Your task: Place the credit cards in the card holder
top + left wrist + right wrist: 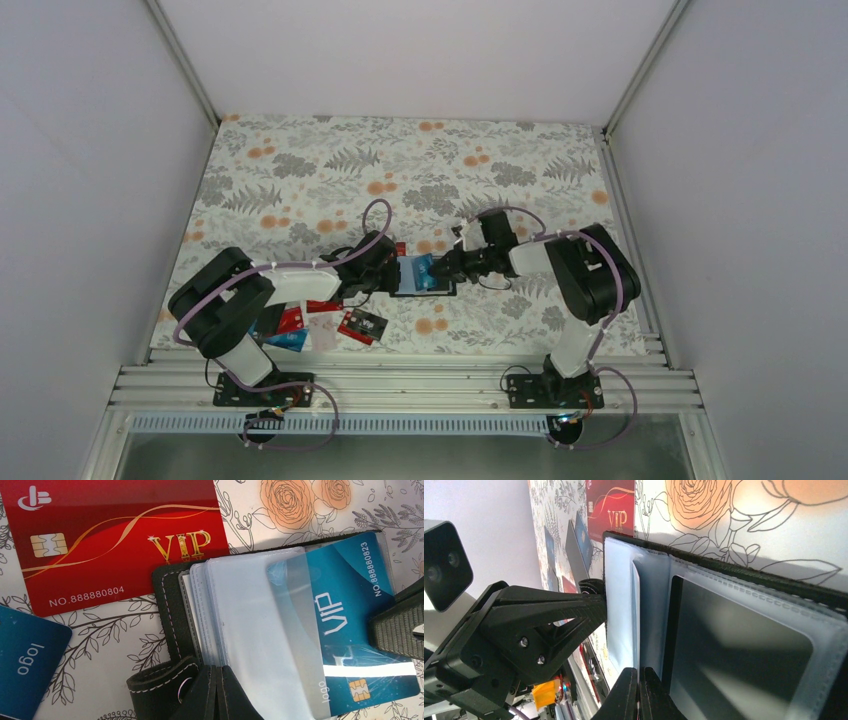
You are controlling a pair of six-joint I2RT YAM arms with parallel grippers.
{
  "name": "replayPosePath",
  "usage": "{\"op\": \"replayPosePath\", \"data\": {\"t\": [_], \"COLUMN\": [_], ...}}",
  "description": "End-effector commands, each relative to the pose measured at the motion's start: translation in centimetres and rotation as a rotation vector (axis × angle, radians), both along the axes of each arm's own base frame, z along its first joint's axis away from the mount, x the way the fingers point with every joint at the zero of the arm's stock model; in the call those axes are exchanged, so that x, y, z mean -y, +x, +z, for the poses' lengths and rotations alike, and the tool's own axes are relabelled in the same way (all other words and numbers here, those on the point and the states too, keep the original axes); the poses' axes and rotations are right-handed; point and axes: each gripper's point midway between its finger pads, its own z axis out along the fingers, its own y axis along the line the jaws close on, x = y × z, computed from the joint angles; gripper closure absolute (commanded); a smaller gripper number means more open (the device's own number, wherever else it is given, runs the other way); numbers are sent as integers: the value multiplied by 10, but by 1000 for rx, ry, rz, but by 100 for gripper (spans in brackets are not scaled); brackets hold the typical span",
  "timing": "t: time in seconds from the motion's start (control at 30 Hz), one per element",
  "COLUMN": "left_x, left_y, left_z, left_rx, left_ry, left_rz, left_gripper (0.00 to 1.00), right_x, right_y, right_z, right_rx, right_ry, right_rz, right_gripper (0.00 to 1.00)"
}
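While the card holder (167,610) is pinched by the left pincer (216,692) near the table's (300,170) near edge, the right pincer (640,695) is pressed together against a half-sleeved blue card (345,605). Other credit cards (362,325) lie leftward.

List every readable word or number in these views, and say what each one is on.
"VIP", "NO.888880804": red card.
"VIP", "NO.888880823", "logo": blue card at the card holder sleeves.
"logo": second blue card, lower left.
Loose cards in the top view: print too small to read.
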Motion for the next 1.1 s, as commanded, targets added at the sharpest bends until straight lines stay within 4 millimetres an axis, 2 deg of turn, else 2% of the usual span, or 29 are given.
{"op": "replayPosePath", "data": {"t": [0.0, 0.23, 0.57, 1.07], "left_x": [-20, -18, -19, -21], "left_y": [-18, -18, -20, -24], "left_z": [-29, -29, -30, -31], "left_rx": [-75, -76, -81, -92], "left_ry": [93, 89, 89, 83], "left_rz": [3, 2, -5, 2], "left_gripper": [98, 98, 98, 98], "right_x": [-6, -12, -12, -25], "right_y": [-1, -6, -12, -21], "right_z": [-2, -3, -10, -16], "right_rx": [-2, -6, -14, -28], "right_ry": [-12, -31, -69, -97], "right_rz": [-21, -38, -99, -124], "right_gripper": [96, 96, 96, 96]}}
